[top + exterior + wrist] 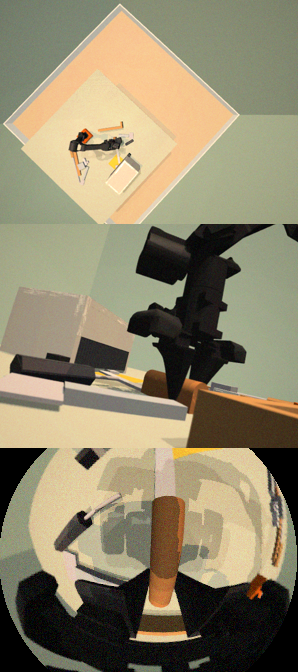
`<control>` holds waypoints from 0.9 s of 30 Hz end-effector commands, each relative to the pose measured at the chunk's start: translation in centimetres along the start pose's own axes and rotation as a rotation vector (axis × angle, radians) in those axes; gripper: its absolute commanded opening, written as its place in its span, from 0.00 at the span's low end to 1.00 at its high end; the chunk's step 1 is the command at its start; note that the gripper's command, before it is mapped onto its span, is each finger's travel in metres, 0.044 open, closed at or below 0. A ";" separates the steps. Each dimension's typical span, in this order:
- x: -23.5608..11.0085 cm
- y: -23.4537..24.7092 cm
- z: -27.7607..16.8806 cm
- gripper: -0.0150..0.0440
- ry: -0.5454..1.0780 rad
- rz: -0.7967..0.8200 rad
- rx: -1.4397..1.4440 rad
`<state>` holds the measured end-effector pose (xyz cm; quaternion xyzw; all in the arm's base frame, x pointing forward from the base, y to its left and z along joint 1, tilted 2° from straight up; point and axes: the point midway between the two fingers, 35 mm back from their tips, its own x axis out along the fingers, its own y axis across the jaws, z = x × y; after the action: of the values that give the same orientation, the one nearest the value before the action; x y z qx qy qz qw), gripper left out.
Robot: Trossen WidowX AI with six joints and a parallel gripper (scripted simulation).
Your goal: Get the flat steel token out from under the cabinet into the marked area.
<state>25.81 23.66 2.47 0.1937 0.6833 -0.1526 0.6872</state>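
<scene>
My gripper [116, 145] [185, 386] [161, 572] is shut on the brown handle [155, 383] [165, 544] of a rod tool and holds it low over the table. The tool's pale grey shaft [118, 157] [164, 460] points toward the cabinet [122, 177] [49, 323] and reaches over the yellow marked area [114, 162] [132, 379] in front of it. The dark gap under the cabinet [102, 356] shows in the exterior view. The steel token is not visible in any view.
An orange L-shaped stick [110, 128] [243, 420] and a grey L-shaped piece [126, 136] [119, 401] lie near the gripper, with a short dark bar [129, 142] [49, 369] beside them. An orange stick [76, 163] and grey pieces [84, 170] lie left, near the arm base [85, 135].
</scene>
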 end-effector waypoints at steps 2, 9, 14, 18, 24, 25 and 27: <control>0.1 -0.1 -1.0 0.25 -0.001 -0.004 0.003; 0.1 0.1 -1.8 0.25 0.001 -0.003 0.002; 0.0 0.2 -1.9 0.25 0.002 -0.001 -0.002; -0.1 0.2 -2.5 0.25 0.002 -0.001 -0.003; -0.2 0.2 -3.5 0.25 0.003 -0.002 -0.004; -0.2 0.2 -3.7 0.25 0.003 -0.002 -0.004; -0.2 0.2 -4.0 0.25 0.003 -0.002 -0.004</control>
<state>22.86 25.50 2.58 0.1898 0.6855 -0.1508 0.6865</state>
